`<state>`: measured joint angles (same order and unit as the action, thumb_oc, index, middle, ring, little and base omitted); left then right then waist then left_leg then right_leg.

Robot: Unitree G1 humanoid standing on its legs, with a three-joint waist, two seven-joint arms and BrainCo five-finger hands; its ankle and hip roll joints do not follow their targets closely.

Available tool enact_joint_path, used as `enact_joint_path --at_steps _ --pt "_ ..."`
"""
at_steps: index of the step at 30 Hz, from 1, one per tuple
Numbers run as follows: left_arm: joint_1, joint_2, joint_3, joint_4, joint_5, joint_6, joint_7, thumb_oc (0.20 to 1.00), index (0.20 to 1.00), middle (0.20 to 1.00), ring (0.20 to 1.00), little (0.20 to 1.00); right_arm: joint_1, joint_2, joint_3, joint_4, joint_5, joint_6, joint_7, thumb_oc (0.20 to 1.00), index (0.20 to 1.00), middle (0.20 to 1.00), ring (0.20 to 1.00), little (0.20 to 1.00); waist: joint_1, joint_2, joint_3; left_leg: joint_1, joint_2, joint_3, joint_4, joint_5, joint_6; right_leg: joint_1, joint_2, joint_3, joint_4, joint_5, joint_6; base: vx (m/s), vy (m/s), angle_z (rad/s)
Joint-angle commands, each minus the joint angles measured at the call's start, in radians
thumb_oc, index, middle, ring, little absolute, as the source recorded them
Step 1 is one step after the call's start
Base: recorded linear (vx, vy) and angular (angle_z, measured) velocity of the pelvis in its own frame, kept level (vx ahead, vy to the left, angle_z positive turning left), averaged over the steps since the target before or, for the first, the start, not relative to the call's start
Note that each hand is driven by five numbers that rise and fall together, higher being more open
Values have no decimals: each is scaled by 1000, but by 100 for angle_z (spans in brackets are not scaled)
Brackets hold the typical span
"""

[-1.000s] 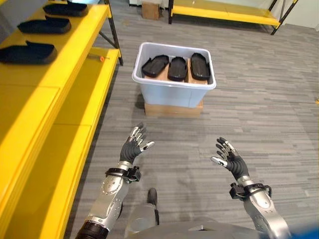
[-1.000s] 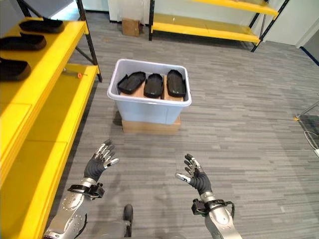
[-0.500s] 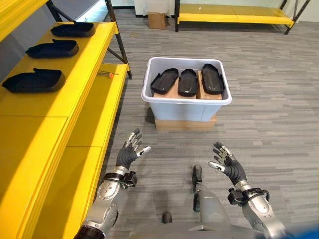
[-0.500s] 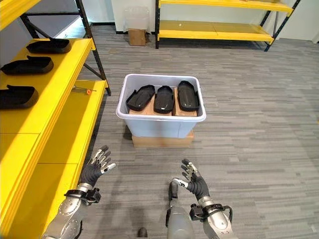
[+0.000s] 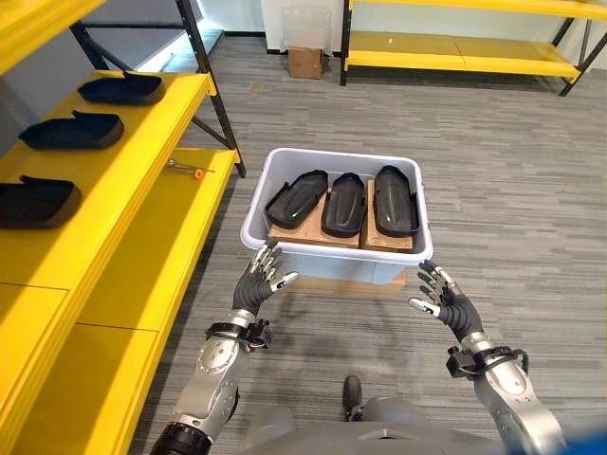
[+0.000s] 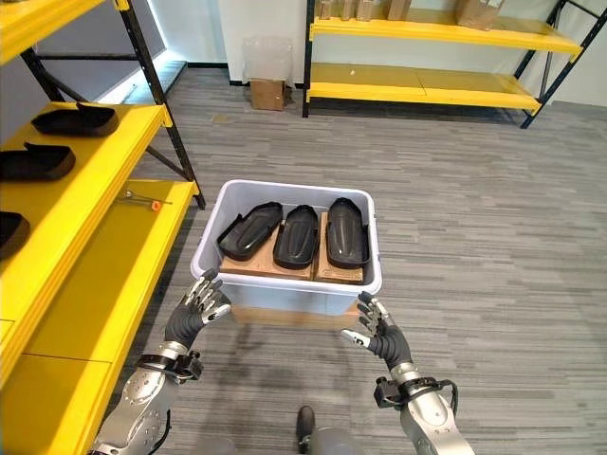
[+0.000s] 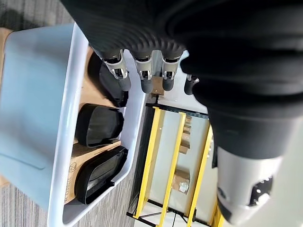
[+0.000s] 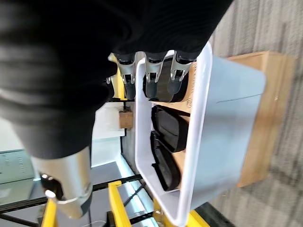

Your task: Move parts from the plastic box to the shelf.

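Note:
A pale plastic box (image 5: 285,258) stands on a cardboard base on the floor ahead. Inside it three black moulded parts (image 5: 343,203) lie side by side on brown card. My left hand (image 5: 258,284) is raised open at the box's near left corner, and my right hand (image 5: 444,300) is open at its near right corner; neither touches a part. In the wrist views the box rim (image 7: 63,156) and the black parts (image 8: 168,130) show just past each hand's straight fingers. Three more black parts (image 5: 71,131) rest on the yellow shelf (image 5: 123,180) at my left.
The yellow shelf unit runs along the left, with a lower shelf (image 5: 180,204) holding a small orange-handled tool (image 5: 187,170). A dark upright post (image 5: 213,85) stands at the unit's far end. Another yellow rack (image 6: 427,85) and a small cardboard box (image 6: 268,93) are at the far wall.
The whole view has shifted: the camera has come closer to the box, which now lies just beyond both hands. Both hands stay open and raised.

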<state>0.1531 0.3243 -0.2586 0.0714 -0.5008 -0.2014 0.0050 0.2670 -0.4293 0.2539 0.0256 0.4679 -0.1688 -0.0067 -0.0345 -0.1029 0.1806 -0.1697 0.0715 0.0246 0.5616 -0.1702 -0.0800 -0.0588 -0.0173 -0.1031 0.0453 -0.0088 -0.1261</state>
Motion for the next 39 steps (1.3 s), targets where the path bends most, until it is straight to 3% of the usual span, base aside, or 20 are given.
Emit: enact_joint_path --at_steps 1,2,5,7,16,25,28,29,30,31,33,34,39 --pt "64 34 -6 -68 -23 -39 -9 1000 1000 1000 1000 1000 2 1 -44 -53 18 -66 0 1000 1000 1000 1000 1000 12 34 -23 -4 31 39 -414 229 22 62 -24 7 -3 -9 176 275 135 -13" --pt "66 36 -3 -70 -13 -40 -4 1000 1000 1000 1000 1000 1 0 -42 -50 8 -67 -4 1000 1000 1000 1000 1000 25 45 -24 -25 37 10 -482 286 11 78 -16 17 -11 -12 180 273 131 -17" --pt "68 37 4 -70 -9 -42 -3 1000 1000 1000 1000 1000 -1 -1 -41 -48 -3 -62 -1 1000 1000 1000 1000 1000 31 56 -26 -9 43 -6 -568 335 -3 108 -9 30 -17 -25 183 219 115 -38" --pt "72 32 5 -59 -8 -45 -8 1000 1000 1000 1000 1000 12 15 -39 -38 -6 -54 16 1000 1000 1000 1000 1000 27 61 -45 31 38 -1 -578 311 6 131 -16 45 -2 -45 197 307 212 -42" --pt "77 59 13 -70 -13 -44 -3 1000 1000 1000 1000 1000 33 35 -40 -59 -8 -40 32 1000 1000 1000 1000 1000 21 50 -85 79 -2 64 -563 242 38 143 -81 65 -4 -29 237 161 130 -32" --pt "71 73 8 -70 -11 -43 -2 1000 1000 1000 1000 1000 18 35 -32 -63 -22 -38 39 1000 1000 1000 1000 1000 22 42 -102 97 -44 84 -549 183 67 146 -138 60 -32 28 282 73 93 -6" --pt "59 81 4 -75 -4 -42 2 1000 1000 1000 1000 1000 3 39 -22 -66 -30 -41 40 1000 1000 1000 1000 1000 23 47 -97 106 -60 81 -538 162 87 109 -149 62 61 44 301 8 122 0" --pt "45 86 2 -68 9 -42 9 1000 1000 1000 1000 1000 -6 44 -12 -66 -36 -41 41 1000 1000 1000 1000 1000 16 56 -76 112 -62 77 -539 160 101 26 -148 75 205 99 309 -56 117 -5" --pt "45 86 2 -68 9 -42 9 1000 1000 1000 1000 1000 -6 44 -12 -65 -36 -41 41 1000 1000 1000 1000 1000 17 55 -77 109 -63 79 -538 160 101 21 -149 78 210 98 310 -84 145 -3" --pt "30 92 -2 -66 12 -43 13 1000 1000 1000 1000 1000 -10 46 -5 -67 -40 -43 39 1000 1000 1000 1000 1000 6 68 -50 128 -69 72 -546 161 115 -37 -154 84 328 189 317 -21 113 10" --pt "25 96 -7 -69 13 -43 11 1000 1000 1000 1000 1000 -6 47 -2 -71 -41 -44 40 1000 1000 1000 1000 1000 -1 80 -37 140 -66 61 -553 162 118 -65 -148 84 383 187 306 48 70 31" --pt "24 104 -3 -65 19 -43 8 1000 1000 1000 1000 1000 0 60 3 -66 -40 -42 32 1000 1000 1000 1000 1000 -5 93 -31 175 -55 60 -574 151 107 -95 -241 9 298 180 290 145 -63 39" --pt "36 106 16 -67 6 -47 17 1000 1000 1000 1000 1000 2 57 4 -71 -49 -38 30 1000 1000 1000 1000 1000 -15 79 -13 201 -21 39 -550 121 64 -76 -356 10 67 271 331 112 -178 -17"
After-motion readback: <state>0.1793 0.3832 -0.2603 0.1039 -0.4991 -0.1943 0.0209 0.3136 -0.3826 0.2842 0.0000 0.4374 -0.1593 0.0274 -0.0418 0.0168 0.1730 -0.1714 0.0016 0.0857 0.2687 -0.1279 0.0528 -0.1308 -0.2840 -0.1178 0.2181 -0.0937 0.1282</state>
